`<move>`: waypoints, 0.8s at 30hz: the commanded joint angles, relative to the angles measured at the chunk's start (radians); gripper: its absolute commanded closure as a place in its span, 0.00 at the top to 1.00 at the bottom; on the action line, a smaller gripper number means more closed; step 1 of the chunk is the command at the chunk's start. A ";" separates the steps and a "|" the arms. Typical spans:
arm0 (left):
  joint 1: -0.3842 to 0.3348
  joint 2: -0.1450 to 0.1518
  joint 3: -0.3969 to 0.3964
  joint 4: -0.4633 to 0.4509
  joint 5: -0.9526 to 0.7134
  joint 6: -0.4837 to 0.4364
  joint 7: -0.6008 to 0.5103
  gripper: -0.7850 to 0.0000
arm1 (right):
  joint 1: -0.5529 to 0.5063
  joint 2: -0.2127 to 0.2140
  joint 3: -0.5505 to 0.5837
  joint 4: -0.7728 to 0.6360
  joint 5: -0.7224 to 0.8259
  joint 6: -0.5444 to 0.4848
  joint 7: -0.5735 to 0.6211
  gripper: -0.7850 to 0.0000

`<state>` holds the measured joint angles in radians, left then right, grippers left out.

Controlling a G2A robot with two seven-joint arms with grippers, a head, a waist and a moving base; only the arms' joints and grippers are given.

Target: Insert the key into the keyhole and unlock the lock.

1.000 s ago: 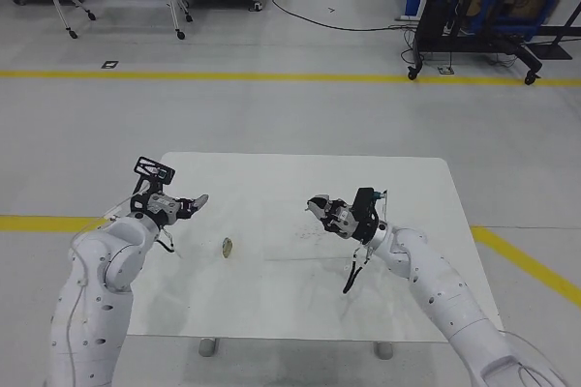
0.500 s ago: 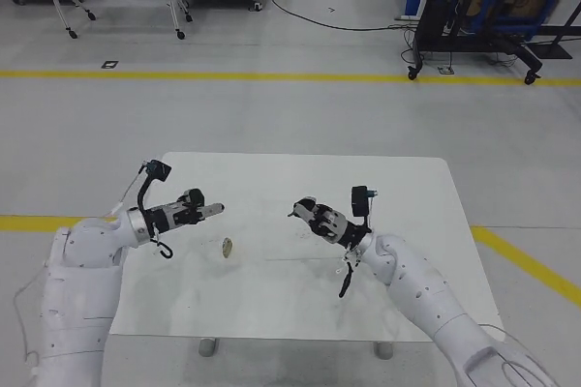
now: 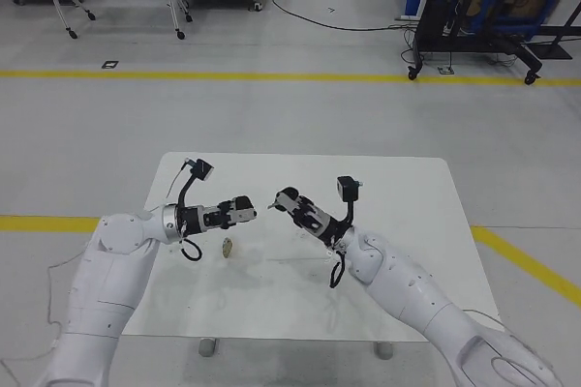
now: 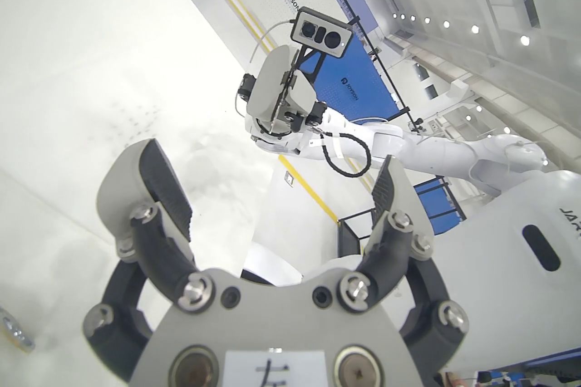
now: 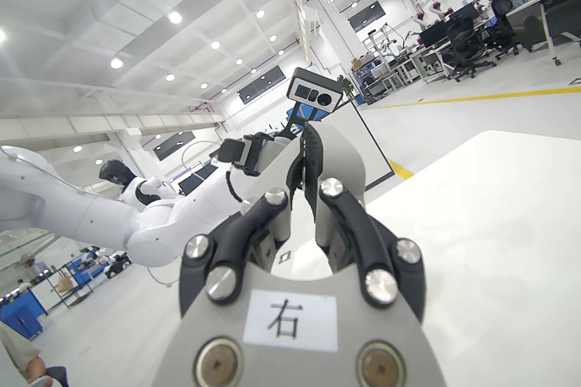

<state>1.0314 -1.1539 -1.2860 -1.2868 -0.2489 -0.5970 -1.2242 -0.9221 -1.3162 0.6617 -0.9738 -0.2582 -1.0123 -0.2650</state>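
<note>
Nearest the robot, the lock (image 3: 228,248) lies flat on the white table (image 3: 397,193), in the table's left half. It is a small brass-coloured piece, too small to make out any detail. It rests apart from both grippers.

Just beyond the lock and slightly to its right, the left gripper (image 3: 252,205) hangs above the table, pointing towards the middle. Its jaws stand wide apart. In the left wrist view the ribbed black pads (image 4: 163,184) face each other across an open gap.

Opposite it, the right gripper (image 3: 281,198) comes in from the other side. The two grippers are almost tip to tip, near each other but not touching. The right gripper's jaws are together: in the right wrist view the two fingers (image 5: 313,162) lie pressed pad to pad. Whether anything thin is pinched between them cannot be told. The left wrist view shows this same gripper end-on, with its fingers drawn in against each other.

Farther off, the table runs on to its far edge with rounded corners. Past that is the grey floor (image 3: 290,116), crossed from side to side by a yellow line (image 3: 271,74). A black wheeled cart (image 3: 474,39) stands at the far right, beyond the line.
</note>
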 commanded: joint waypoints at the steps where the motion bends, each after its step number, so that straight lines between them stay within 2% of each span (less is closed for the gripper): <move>1: -0.005 0.007 0.022 0.008 -0.002 -0.020 0.020 0.75 | 0.005 0.002 -0.009 0.001 0.044 0.000 0.021 0.00; 2: -0.010 0.012 0.031 0.015 -0.005 -0.026 0.027 0.57 | 0.007 0.003 -0.012 0.001 0.063 0.000 0.032 0.00; 3: -0.016 0.016 0.039 0.023 -0.007 -0.033 0.034 0.50 | 0.009 0.005 -0.015 0.004 0.076 0.000 0.042 0.00; 5: -0.025 0.025 0.058 0.034 -0.016 -0.041 0.042 0.49 | 0.009 0.007 -0.019 0.011 0.098 0.000 0.056 0.00; 6: -0.029 0.028 0.068 0.035 -0.025 -0.044 0.045 0.41 | 0.010 0.007 -0.021 0.018 0.106 0.000 0.065 0.00; 7: -0.033 0.033 0.079 0.034 -0.035 -0.047 0.048 0.38 | 0.010 0.006 -0.025 0.020 0.119 0.000 0.072 0.00; 13: -0.061 0.056 0.134 0.060 -0.074 -0.059 0.060 0.42 | 0.024 -0.009 -0.048 0.038 0.195 0.000 0.131 0.00; 24: -0.094 0.084 0.207 0.094 -0.113 -0.089 0.090 0.39 | 0.040 -0.035 -0.040 0.069 0.241 0.000 0.208 0.00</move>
<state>0.9401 -1.0722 -1.0846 -1.1958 -0.3579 -0.6851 -1.1352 -0.8840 -1.3482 0.6217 -0.9073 -0.0211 -1.0123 -0.0647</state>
